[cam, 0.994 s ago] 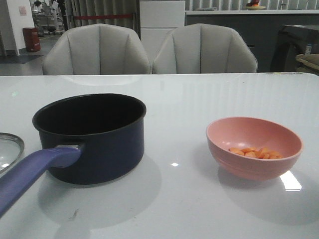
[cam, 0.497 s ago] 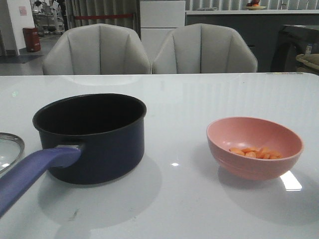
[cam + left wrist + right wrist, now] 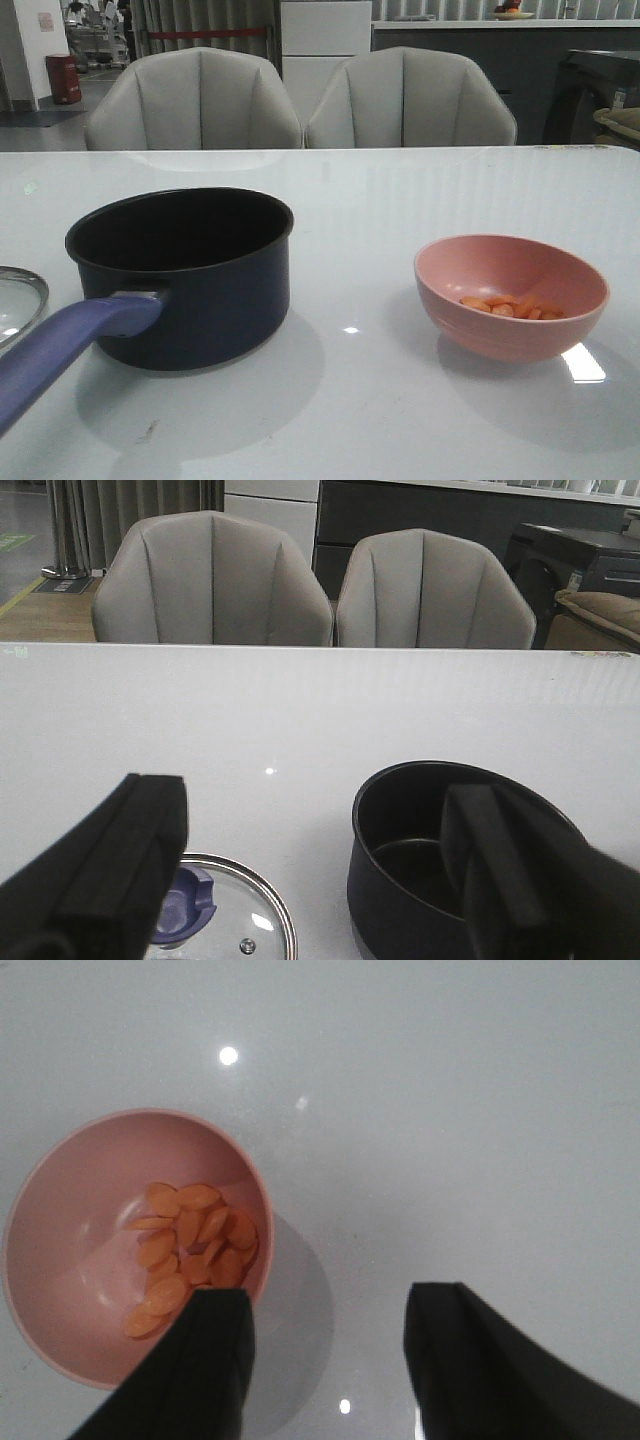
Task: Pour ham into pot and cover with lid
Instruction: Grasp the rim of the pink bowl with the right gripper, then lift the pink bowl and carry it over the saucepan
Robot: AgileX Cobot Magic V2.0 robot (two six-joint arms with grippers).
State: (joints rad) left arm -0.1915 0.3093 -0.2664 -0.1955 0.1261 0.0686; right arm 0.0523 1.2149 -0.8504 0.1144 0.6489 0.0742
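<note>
Nothing done yet: pour and cover both pending.
Ham [image 3: 512,306] sits in bowl [image 3: 511,296]; pot [image 3: 182,273] empty; lid [image 3: 220,917] on desk [image 3: 400,200] beside it. Left gripper [image 3: 320,870] and right gripper [image 3: 325,1360] jaws spread, grasping nothing.

Two grey chairs [image 3: 300,100] behind white table [image 3: 400,200].

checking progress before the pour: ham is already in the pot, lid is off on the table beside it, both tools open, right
Not quite. The ham is not in the pot; it lies in the pink bowl, as the right wrist view shows, and the pot is empty. The lid does lie on the table beside the pot, and both tools are open.
</note>
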